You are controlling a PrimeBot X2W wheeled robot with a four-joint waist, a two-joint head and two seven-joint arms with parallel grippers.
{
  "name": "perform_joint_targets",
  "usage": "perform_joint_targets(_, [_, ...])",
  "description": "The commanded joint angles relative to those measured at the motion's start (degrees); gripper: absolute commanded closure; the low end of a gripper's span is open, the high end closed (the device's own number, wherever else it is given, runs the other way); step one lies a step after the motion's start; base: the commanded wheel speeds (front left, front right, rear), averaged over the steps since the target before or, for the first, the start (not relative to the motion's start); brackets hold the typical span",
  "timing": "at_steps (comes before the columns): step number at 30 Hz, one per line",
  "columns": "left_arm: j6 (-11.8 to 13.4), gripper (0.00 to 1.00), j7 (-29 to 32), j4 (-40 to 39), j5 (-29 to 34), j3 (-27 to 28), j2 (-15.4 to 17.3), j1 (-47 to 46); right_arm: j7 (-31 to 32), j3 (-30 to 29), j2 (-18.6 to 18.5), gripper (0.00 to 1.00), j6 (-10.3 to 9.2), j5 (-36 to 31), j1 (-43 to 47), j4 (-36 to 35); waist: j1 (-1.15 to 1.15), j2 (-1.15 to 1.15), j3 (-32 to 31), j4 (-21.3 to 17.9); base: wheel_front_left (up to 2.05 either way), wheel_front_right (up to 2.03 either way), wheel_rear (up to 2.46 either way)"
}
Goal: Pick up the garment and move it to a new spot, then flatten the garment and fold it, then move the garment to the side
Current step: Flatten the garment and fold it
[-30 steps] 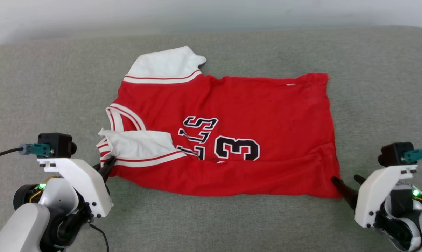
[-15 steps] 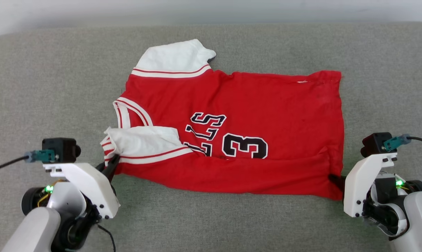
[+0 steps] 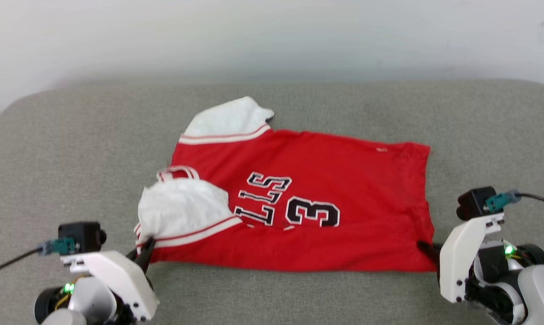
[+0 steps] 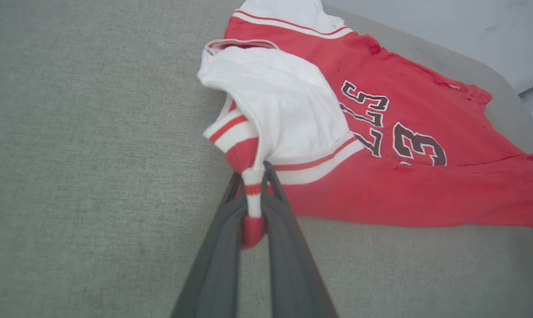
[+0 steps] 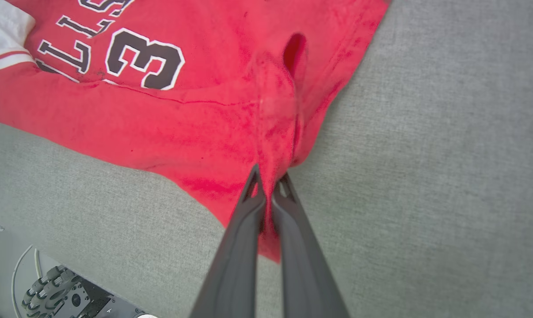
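**A:** What is laid out, and where?

**B:** A grey upholstered cushion (image 3: 73, 149) is spread across the head view. A red jersey (image 3: 344, 180) is laid on it at the centre of the frame, printed number upward. A long crease is seen running above its lower edge.

**A:** How is it held?

**B:** The white shoulder panel (image 3: 182, 212) at the lower left is bunched up. Its striped trim is pinched by the left gripper (image 3: 145, 250), and the left wrist view shows the left gripper (image 4: 253, 172) clenched on that strip. The hem corner at the lower right is grasped by the right gripper (image 3: 423, 247). In the right wrist view red cloth is clamped between the closed fingers of the right gripper (image 5: 270, 174).

**A:** Which step is judged to be in hand?

**B:** The flattening is taken to be under way. Both near corners are secured, while most of the cloth still lies on the cushion.

**A:** What is called for next?

**B:** An even lowering of both arms is likely needed, with the near edge kept taut between them until it is laid down and let go. The pinches are narrow, so a slow move would be advised lest a corner be pulled free.
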Motion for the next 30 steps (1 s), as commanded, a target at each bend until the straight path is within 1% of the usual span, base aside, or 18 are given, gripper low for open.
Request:
perform_joint_targets(1, [0.36,1.0,-0.38,-0.34,-0.03,0.2,0.1,1.14,0.16,-0.09,-0.31,1.0,0.12,0.21,0.89,-0.47,0.0,0.0,-1.74,0.37,0.0,0.0,0.0])
perform_joint_targets(8, [3.06,1.0,-0.22,-3.52,-1.77,1.12,0.44,9.33,2.06,-1.98,-0.77,1.0,0.06,0.17,7.6,-4.93,0.0,0.0,-4.71,1.19,0.0,0.0,0.0])
perform_joint_targets(11, [3.46,1.0,0.61,-3.37,-2.76,0.71,0.16,11.8,3.07,-3.3,-0.39,1.0,0.07,-0.51,10.69,-4.86,0.0,0.0,-5.02,1.45,0.0,0.0,0.0])
perform_joint_targets(13, [3.31,1.0,1.3,-2.01,-4.36,0.42,-1.07,12.74,2.96,-4.06,0.25,1.0,0.06,-1.03,12.11,-4.09,0.0,0.0,-5.01,1.56,0.0,0.0,0.0])
perform_joint_targets(14, [3.01,1.0,1.71,-1.13,-4.85,0.12,-1.36,13.02,2.62,-4.09,0.2,0.66,0.07,-1.78,12.52,-3.51,0.0,0.0,-4.99,1.47,0.0,0.0,0.0])
perform_joint_targets(15, [2.61,0.98,1.59,-0.21,-5.34,0.05,-1.9,12.84,2.03,-3.89,-0.17,0.0,0.06,-2.64,12.85,-3.04,0.0,0.0,-4.94,1.41,0.0,0.0,0.0])
perform_joint_targets(16, [2.43,0.52,0.98,0.81,-5.45,0.12,-2.34,12.35,1.24,-3.78,0.28,0.0,0.06,-2.34,13.1,-2.54,0.0,0.0,-4.93,1.38,0.0,0.0,0.0])
perform_joint_targets(17, [2.3,0.0,0.05,1.71,-5.15,0.42,-2.69,11.61,0.03,-3.56,0.83,0.0,0.07,-2.31,13.25,-2.26,0.0,0.0,-4.91,1.32,0.0,0.0,0.0])
perform_joint_targets(20, [1.41,0.0,-2.65,3.74,-4.2,0.71,-3.64,9.83,-5.88,-3.05,1.18,0.0,0.07,-2.86,12.89,-2.28,0.0,0.0,-4.71,0.93,0.0,0.0,0.0])
perform_joint_targets(24, [0.46,0.0,-8.52,4.57,-1.47,2.06,-3.58,6.46,-16.93,-4.15,1.57,0.0,0.07,-4.92,10.9,-3.76,0.0,0.0,-4.38,0.1,0.0,0.0,0.0])
perform_joint_targets(27, [0.66,0.0,-12.31,3.84,1.29,2.47,-3.54,3.26,-24.76,-6.13,2.7,0.0,0.07,-6.38,9.51,-4.82,0.0,0.0,-3.78,-0.76,0.0,0.0,0.0])
perform_joint_targets(30, [0.44,0.0,-15.47,3.66,3.24,3.42,-3.2,-0.52,-30.75,-7.73,3.87,0.0,0.07,-8.64,7.73,-6.45,0.0,0.0,-2.39,-1.79,0.0,0.0,0.0])
